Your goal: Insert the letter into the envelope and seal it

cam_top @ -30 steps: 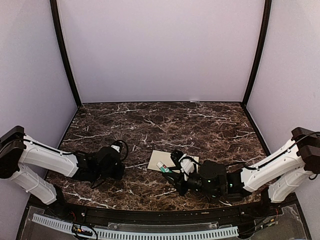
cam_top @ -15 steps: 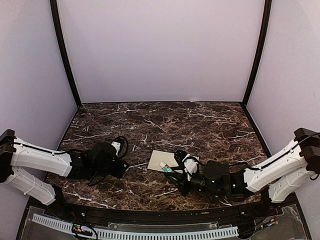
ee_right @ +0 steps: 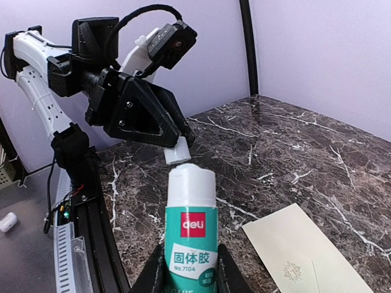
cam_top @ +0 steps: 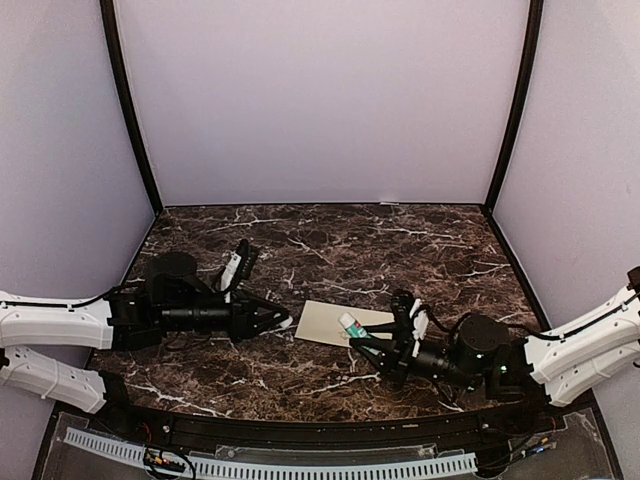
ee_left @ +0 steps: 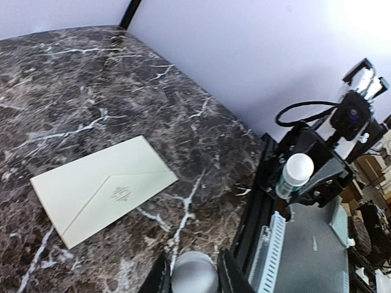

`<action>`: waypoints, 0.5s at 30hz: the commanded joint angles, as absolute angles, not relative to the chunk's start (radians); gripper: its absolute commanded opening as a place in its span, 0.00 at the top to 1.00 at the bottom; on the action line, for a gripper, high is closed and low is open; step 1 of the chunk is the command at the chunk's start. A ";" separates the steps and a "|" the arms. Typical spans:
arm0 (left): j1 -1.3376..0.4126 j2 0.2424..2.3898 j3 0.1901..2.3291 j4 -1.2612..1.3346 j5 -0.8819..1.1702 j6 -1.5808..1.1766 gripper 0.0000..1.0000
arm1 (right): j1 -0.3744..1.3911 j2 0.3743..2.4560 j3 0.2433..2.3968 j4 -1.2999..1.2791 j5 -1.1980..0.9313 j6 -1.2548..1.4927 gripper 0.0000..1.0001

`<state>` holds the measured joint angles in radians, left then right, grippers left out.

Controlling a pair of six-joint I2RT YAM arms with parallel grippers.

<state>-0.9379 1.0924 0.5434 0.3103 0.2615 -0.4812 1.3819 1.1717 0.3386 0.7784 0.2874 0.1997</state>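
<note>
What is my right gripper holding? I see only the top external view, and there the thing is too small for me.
Observer: In the right wrist view the right gripper is shut on an upright glue stick with a green label.
Operator: And the left gripper?
Observer: It pinches a small white piece; I cannot tell what it is.
Operator: Is the envelope open?
Observer: In the left wrist view it lies flat on the table, its pointed flap folded down.

Pale cream envelope (cam_top: 320, 322), flat on marble table (cam_top: 400, 250), seamed side up, flap down
</note>
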 commanded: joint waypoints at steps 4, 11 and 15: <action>-0.961 1.082 0.603 0.474 0.559 -0.557 0.83 | 1.381 1.085 0.308 0.856 0.129 0.150 1.00; -1.021 1.107 0.655 0.541 0.601 -0.589 0.82 | 1.381 1.093 0.334 0.865 0.055 0.141 1.00; -1.055 1.126 0.681 0.548 0.585 -0.589 0.82 | 1.381 1.122 0.357 0.868 0.039 0.142 1.00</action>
<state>-1.0286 1.1160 0.6403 0.4973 0.5648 -0.5777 1.3819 1.1011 0.3218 0.8158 0.0799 0.1532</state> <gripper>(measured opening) 0.232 0.215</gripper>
